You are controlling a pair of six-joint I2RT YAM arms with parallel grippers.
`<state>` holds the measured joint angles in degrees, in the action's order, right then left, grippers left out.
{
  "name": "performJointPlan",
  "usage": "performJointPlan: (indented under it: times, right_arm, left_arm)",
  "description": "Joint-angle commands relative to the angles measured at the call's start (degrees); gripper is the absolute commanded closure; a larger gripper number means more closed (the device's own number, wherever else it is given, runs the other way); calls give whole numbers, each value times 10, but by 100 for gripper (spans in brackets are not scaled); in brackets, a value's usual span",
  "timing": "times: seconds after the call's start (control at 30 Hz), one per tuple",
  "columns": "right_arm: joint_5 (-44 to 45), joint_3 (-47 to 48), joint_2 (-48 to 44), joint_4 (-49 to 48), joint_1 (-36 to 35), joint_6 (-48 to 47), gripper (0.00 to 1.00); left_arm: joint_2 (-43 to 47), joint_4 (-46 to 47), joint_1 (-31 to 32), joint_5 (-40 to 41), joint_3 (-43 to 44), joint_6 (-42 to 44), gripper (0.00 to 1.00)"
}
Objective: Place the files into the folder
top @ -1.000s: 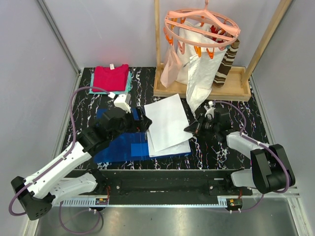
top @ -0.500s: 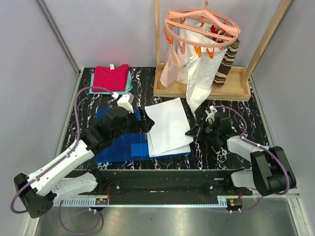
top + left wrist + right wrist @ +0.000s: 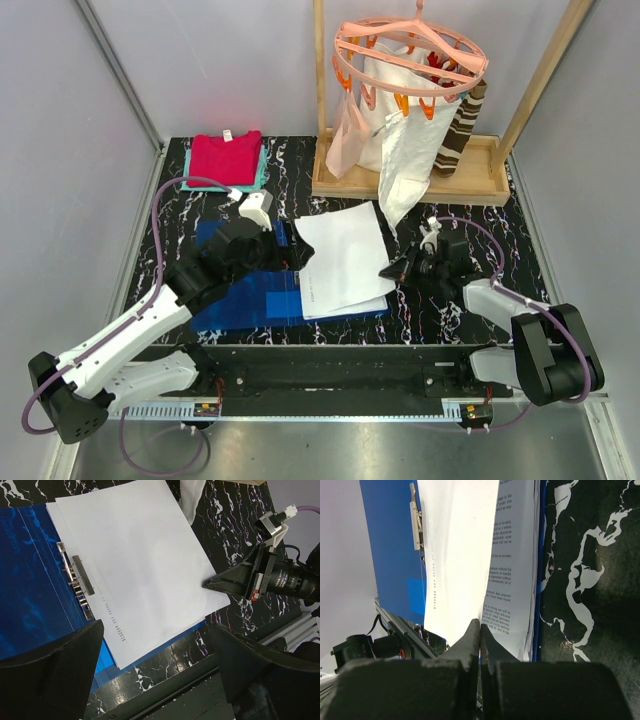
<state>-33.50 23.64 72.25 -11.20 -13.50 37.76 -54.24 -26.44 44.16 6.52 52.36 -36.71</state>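
The blue folder (image 3: 240, 300) (image 3: 30, 590) (image 3: 390, 540) lies open and flat on the black marble table, its metal clip (image 3: 77, 580) beside the left edge of the paper. The files (image 3: 340, 258) (image 3: 140, 560) (image 3: 460, 555) lie on its right half, the blank top sheet skewed over printed sheets (image 3: 515, 580). My right gripper (image 3: 386, 271) (image 3: 205, 584) (image 3: 480, 622) is shut, pinching the right edge of the top sheet. My left gripper (image 3: 290, 258) (image 3: 155, 680) hovers open above the middle of the folder, by the left edge of the papers, holding nothing.
A red cloth folded on a teal one (image 3: 225, 158) lies at the back left. A wooden rack (image 3: 400, 185) at the back right carries a pink peg hanger (image 3: 410, 55) with white garments (image 3: 405, 150) hanging low near the files. A metal rail (image 3: 340, 355) runs along the near edge.
The right gripper has shifted slightly toward the near right, and the top sheet has turned and slid with it. The left gripper has drifted a little over the folder.
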Motion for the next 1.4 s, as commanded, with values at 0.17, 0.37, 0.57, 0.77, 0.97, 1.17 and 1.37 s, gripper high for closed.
performJointPlan:
  times: [0.17, 0.37, 0.57, 0.77, 0.97, 1.17, 1.37]
  right_arm:
    - [-43, 1, 20, -27, 4, -12, 100]
    - [-73, -28, 61, -121, 4, 45, 100]
    - [-47, -45, 61, -142, 4, 80, 100]
    - [-13, -62, 43, -145, 3, 122, 100]
    - [12, -69, 40, -164, -1, 158, 100]
    - [16, -68, 54, -184, -16, 174, 100]
    - [40, -72, 61, -199, -43, 193, 100]
  left_arm:
    - [0, 31, -3, -13, -2, -1, 8]
    - [-3, 35, -3, -19, -2, -3, 8]
    - [-4, 35, -4, -21, -3, -5, 8]
    - [-5, 39, -4, -25, -6, -6, 8]
    - [-10, 48, -3, -34, -8, -8, 8]
    - [-2, 46, -4, -31, -14, -7, 8]
    - [6, 45, -4, -30, -18, -7, 8]
